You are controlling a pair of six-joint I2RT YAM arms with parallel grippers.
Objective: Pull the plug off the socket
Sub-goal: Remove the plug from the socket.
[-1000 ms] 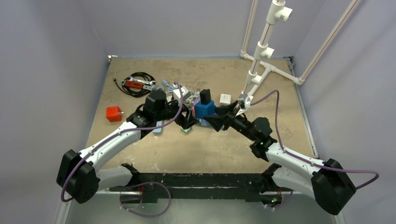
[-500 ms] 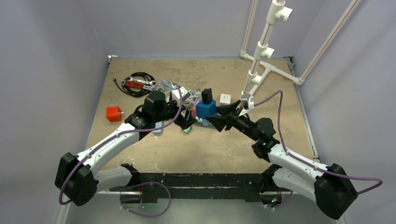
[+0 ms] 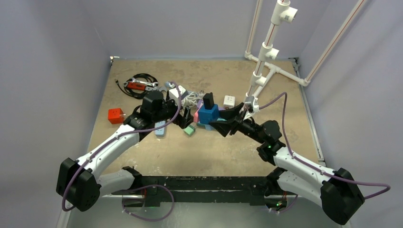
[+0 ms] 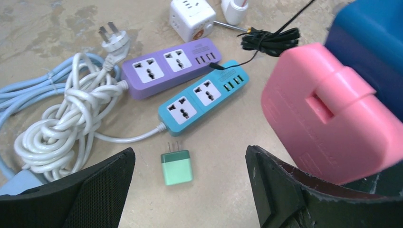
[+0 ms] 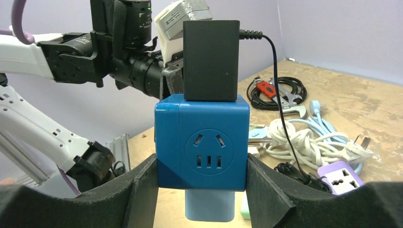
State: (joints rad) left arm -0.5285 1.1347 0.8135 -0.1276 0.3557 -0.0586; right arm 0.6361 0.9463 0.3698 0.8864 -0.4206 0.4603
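right jaws: clamped on the blue socket cube (image 5: 202,147), one on each side.
left jaws: apart, empty, just left of the cube.
plug: pink plug (image 4: 328,123) on the cube's left face, sticking out toward my left arm, off to one side of its jaws.
next: I'd line up the left jaws and pull leftward.

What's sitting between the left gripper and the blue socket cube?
A pink plug, against the blue socket cube; left gripper open beside it. Shown in left wrist view.

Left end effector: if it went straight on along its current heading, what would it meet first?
Probably the small green two-pin plug adapter lying on the table, between the fingers of the open left end effector; the teal plastic power strip lies beyond. Depth is unclear, so this is a guess.
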